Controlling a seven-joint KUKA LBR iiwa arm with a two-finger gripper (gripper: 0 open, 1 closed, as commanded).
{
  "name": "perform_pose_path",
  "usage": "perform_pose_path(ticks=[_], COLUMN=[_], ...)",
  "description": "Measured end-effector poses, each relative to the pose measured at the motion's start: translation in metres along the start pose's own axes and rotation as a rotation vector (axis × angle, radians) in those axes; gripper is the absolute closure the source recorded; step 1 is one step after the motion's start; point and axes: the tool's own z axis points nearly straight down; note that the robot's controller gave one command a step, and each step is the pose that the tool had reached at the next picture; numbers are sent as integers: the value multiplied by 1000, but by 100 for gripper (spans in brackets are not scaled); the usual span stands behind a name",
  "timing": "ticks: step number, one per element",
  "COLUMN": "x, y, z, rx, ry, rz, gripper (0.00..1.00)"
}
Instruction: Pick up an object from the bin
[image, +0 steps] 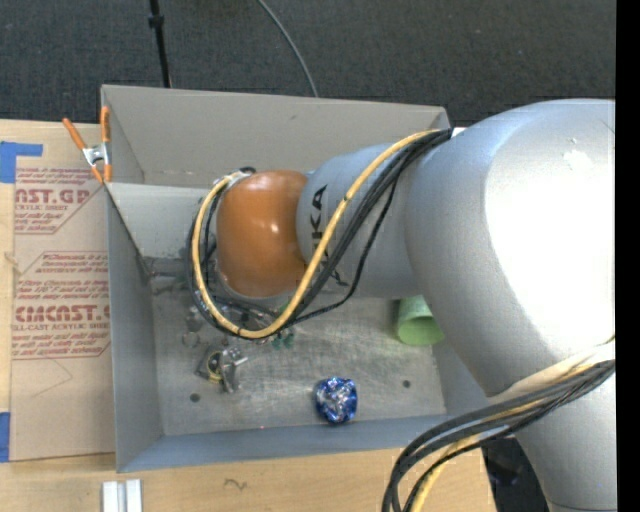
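Camera view: blue wad (336, 400) nr claw (224, 368) (apart)

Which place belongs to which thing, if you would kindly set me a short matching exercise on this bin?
Things:
1. blue crumpled ball
2. green cylinder
3. orange cover

Places:
A. on the wrist of the arm, above the left half of the bin
B. on the floor, by the wall nearest the camera
C. on the floor at the right, partly hidden by the arm

Pairs: 1-B; 2-C; 3-A

Grey bin (130, 330) holds blue ball (336, 400), green cup (413, 322), metal piece (222, 367).
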Motion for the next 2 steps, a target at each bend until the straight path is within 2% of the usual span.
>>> perform_pose_path(ticks=[1, 2], x=[0, 9], y=[0, 13], z=[-1, -133], rx=[-1, 1], ry=[0, -8], rz=[1, -185], gripper=[100, 100])
